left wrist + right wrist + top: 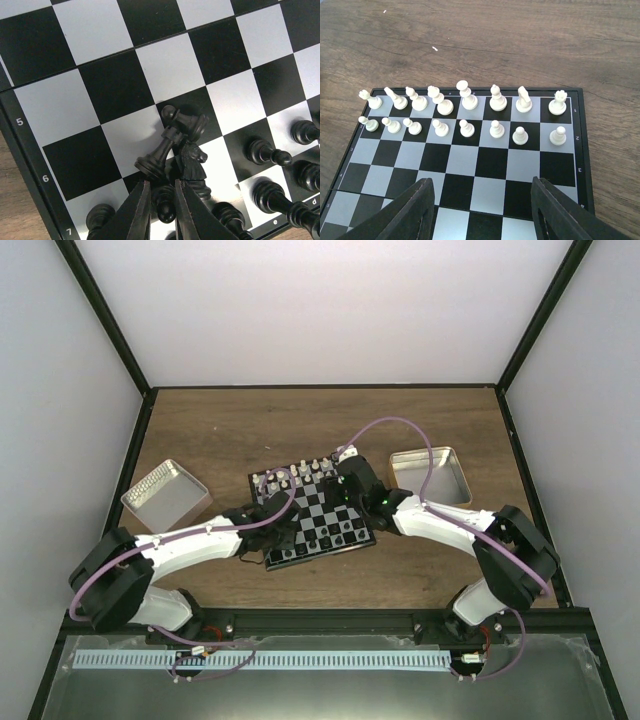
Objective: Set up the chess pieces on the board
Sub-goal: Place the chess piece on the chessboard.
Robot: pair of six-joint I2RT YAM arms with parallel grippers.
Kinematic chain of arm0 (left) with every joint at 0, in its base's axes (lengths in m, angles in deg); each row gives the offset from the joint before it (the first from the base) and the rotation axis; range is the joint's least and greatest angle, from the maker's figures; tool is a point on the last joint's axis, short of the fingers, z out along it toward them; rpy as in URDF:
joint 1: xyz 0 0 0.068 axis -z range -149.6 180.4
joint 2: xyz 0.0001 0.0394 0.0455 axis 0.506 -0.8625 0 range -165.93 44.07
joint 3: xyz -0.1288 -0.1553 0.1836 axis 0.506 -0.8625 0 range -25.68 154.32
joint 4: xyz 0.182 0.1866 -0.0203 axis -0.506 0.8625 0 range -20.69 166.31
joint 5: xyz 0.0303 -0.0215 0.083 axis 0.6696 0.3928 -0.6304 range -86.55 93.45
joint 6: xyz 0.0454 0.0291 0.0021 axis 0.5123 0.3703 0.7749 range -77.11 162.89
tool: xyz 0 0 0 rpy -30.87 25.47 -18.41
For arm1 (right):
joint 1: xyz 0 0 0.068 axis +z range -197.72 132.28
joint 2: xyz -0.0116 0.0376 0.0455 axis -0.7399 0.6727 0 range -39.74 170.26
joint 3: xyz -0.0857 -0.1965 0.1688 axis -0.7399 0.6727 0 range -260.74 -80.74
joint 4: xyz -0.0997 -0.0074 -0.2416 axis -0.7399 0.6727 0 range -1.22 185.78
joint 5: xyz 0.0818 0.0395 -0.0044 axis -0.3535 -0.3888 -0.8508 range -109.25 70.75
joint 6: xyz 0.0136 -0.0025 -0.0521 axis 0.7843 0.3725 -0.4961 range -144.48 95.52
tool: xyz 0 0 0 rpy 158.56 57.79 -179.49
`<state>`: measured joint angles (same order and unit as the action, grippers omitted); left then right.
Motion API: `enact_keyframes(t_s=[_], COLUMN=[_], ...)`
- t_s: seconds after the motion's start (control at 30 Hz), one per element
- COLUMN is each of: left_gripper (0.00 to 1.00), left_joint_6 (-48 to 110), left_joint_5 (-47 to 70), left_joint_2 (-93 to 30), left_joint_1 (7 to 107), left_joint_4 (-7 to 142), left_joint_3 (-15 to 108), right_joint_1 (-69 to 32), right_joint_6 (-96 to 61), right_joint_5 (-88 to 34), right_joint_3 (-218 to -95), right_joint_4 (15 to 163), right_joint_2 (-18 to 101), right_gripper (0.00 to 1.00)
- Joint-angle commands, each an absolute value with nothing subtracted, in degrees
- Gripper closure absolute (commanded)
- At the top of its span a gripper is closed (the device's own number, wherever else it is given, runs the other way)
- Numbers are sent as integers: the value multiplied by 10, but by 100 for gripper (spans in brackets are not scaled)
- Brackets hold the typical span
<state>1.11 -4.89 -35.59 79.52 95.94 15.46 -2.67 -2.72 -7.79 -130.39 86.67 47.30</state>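
The wooden counter (pixel 300 420) carries everything. The left arm (pixel 190 550) and the right arm (pixel 450 525) both reach in over the board (pixel 322 508), which lies near the middle of the counter, turned at a slight angle. A metal tin (pixel 165 497) sits to the left of the board, and a second tin (pixel 432 475) sits to its right, both apart from it.

The right fingers (pixel 410 210) are spread wide above the board with nothing between them. The left fingers (pixel 135 215) stand close together with only a narrow gap. A small dark piece shows in that gap, but I cannot tell whether they pinch it.

The white pieces (pixel 465 112) stand in two rows along the far edge. The black chess pieces (pixel 180 145) are on the near side. Several are bunched and leaning on one another just ahead of the left fingertips, near the rows marked 6 and 7, and more lie to the right.
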Motion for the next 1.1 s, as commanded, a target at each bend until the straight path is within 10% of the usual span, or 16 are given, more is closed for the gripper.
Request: enact_keyframes(t_s=[0.0, 1.07], left_gripper=[84, 71], left_joint_6=[10, -30], left_joint_5=[-58, -89], left_joint_2=[-348, -144], left_joint_1=[798, 687], left_joint_4=[967, 951], left_joint_3=[165, 115], right_joint_1=[-33, 32], right_joint_6=[-21, -166], right_joint_5=[-78, -319], right_joint_3=[-1303, -1402], right_joint_4=[867, 980], right_joint_2=[472, 567], right_gripper=[45, 53])
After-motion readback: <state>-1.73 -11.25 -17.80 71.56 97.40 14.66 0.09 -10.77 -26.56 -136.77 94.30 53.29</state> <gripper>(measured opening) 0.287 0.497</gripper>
